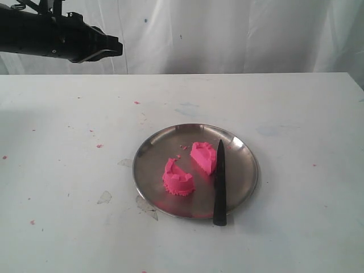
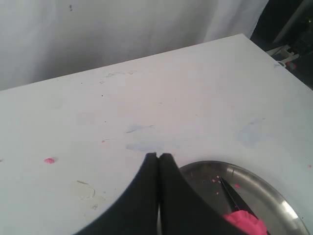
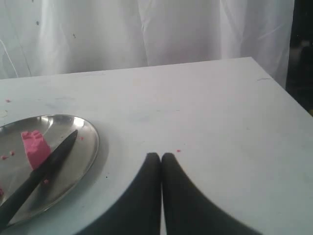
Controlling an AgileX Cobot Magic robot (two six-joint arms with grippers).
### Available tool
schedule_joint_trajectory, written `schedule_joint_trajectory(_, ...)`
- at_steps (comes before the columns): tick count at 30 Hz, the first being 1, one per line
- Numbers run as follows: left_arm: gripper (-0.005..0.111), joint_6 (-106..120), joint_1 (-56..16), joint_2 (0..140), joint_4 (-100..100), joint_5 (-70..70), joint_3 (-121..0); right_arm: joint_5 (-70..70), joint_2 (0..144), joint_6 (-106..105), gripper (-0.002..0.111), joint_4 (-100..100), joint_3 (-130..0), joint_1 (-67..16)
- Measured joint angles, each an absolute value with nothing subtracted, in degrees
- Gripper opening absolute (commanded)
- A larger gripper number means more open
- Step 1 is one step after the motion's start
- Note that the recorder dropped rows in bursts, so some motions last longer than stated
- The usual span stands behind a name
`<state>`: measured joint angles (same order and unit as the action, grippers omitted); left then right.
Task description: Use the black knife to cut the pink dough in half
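The dough (image 1: pixel 178 177) lies in two chunks on the plate (image 1: pixel 152 149), set apart from each other, so by my judgement the cut is made; the other chunk (image 1: pixel 203 157) sits right against the knife (image 1: pixel 219 185), touching or just beside it, I cannot tell which. I judge the dough soft, light and crumbly; it would squash or break up under a hard pinch, so if I had to move a chunk I would take it low across its rounded side, gently, or nudge it by the flat cut face. The knife looks stiff, slim and light, probably smooth; its blade lies across the plate and its thick handle end reaches past the rim toward the table (image 1: pixel 296 114); that handle is where I would grasp it, across its width.

My left pincer (image 2: pixel 159 156) is clenched on nothing, fingertips pressed together; it hangs high over the table, and the plate lies well apart from it, lower down and toward the table's middle. My right pincer (image 3: pixel 160 155) is likewise clenched and empty; the plate lies near, off to its side, not under it.
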<state>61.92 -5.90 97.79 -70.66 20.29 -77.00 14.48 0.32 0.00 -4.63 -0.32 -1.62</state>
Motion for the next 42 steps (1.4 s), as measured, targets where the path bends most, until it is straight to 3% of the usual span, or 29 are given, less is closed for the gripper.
schedule_joint_trajectory(42,0.0,61.92,-5.9,101.33,-70.66,17.93,-77.0,14.48,0.32,0.0,0.0,-4.63,-0.32,-1.62)
